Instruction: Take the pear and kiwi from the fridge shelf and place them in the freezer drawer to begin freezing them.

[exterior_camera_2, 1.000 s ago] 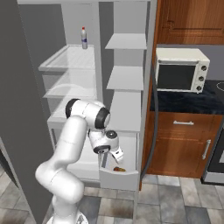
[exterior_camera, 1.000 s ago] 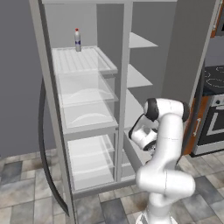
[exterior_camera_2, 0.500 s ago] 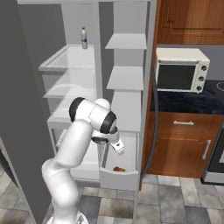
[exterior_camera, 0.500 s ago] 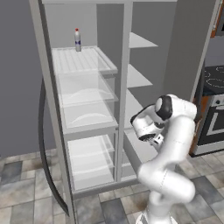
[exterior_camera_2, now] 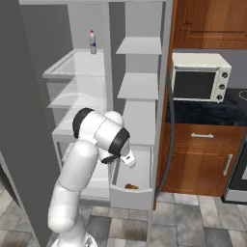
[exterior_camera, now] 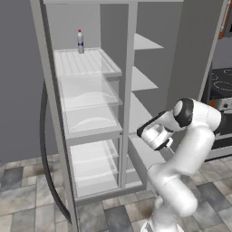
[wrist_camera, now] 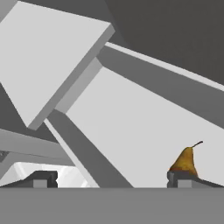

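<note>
The claw [wrist_camera: 111, 181] is spread wide and holds nothing. In the hand view its two dark tips stand far apart at the bottom. The pear [wrist_camera: 186, 160] lies on its side just behind one tip, on a pale flat floor. It looks yellow on top and orange-brown lower down.

From the right side of the room, the claw [exterior_camera_2: 126, 161] hangs just above the freezer drawer [exterior_camera_2: 129, 197], which is pulled out. A small brown fruit [exterior_camera_2: 131, 186] lies on the drawer floor. It is too small there to tell which fruit it is. That side also shows a microwave [exterior_camera_2: 200, 77] on the dark counter.

From the left side, the claw [exterior_camera: 156, 136] is low beside the tall white shelves, and the arm hides part of the drawer.

High up, a little bottle [exterior_camera: 80, 41] stands at the back of the fridge shelf [exterior_camera: 86, 63].
</note>
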